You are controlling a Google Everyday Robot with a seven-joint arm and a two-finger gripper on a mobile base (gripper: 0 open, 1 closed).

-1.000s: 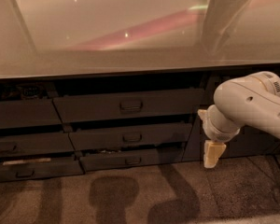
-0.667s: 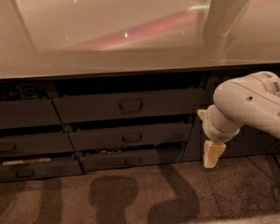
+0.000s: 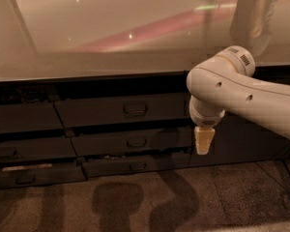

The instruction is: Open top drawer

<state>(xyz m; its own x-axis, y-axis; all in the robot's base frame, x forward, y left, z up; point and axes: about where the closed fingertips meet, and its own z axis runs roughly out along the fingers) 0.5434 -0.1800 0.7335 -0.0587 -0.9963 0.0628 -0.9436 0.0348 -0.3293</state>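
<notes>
Directly under the counter (image 3: 111, 37) sits the top drawer (image 3: 96, 111), a wide dark front with a small loop handle (image 3: 135, 109) at its centre. A black gap runs along above its front edge, and nothing inside it can be made out. Below the top drawer lie the middle drawer (image 3: 106, 144) and the low drawer (image 3: 111, 167), each narrower and shallower, each with a like handle. A few pale specks show along the upper edge of the low drawer; what they are is unclear. Left of the top drawer stands the left stack (image 3: 24, 149) of shorter fronts, with a pale strip (image 3: 26, 167) on the lowest one.

Right of the top drawer, just past its end and a little lower, the gripper (image 3: 203, 140) hangs pointing straight down, level with the middle drawer and apart from every handle. Whether it is open or closed cannot be told. The white arm (image 3: 241, 93) bends in from the right edge above it.

Above the top drawer, the counter is glossy and pale, with a pink streak and small glints reflected in it. Below the drawers, brown carpet (image 3: 241, 197) carries dark rounded shadows (image 3: 111, 202).
</notes>
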